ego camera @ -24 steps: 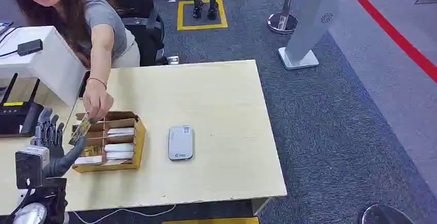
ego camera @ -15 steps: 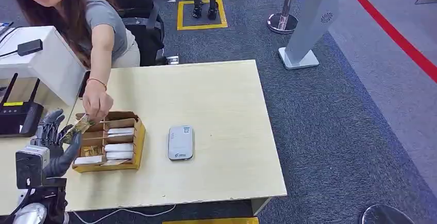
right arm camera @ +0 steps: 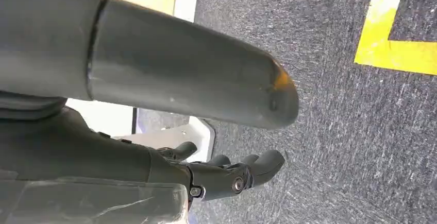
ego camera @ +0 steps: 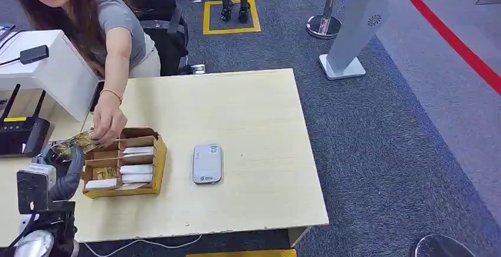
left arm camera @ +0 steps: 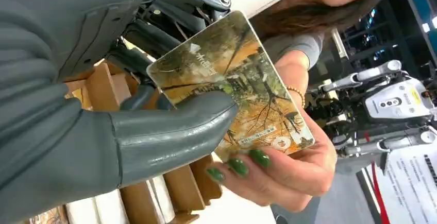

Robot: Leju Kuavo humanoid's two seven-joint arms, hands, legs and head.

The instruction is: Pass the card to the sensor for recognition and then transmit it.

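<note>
Card handover under way at the table's left edge, both parties gripping.
Your left hand (left arm camera: 154,126) is pinching the card (left arm camera: 232,85) while the person's hand (left arm camera: 281,167) is holding it too; pulling risks slippage. Right hand (right arm camera: 227,175) is hanging empty, fingers spread open.

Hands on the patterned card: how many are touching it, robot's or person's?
2: the robot's left hand pinches the card with thumb and fingers; the person's hand grips its far end.

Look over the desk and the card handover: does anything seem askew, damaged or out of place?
Nothing stands out. The card is intact, pinched by the left hand while the person's hand also holds it. The cardboard organiser sits upright with its cards in their slots, and the sensor lies flat on the table.
</note>
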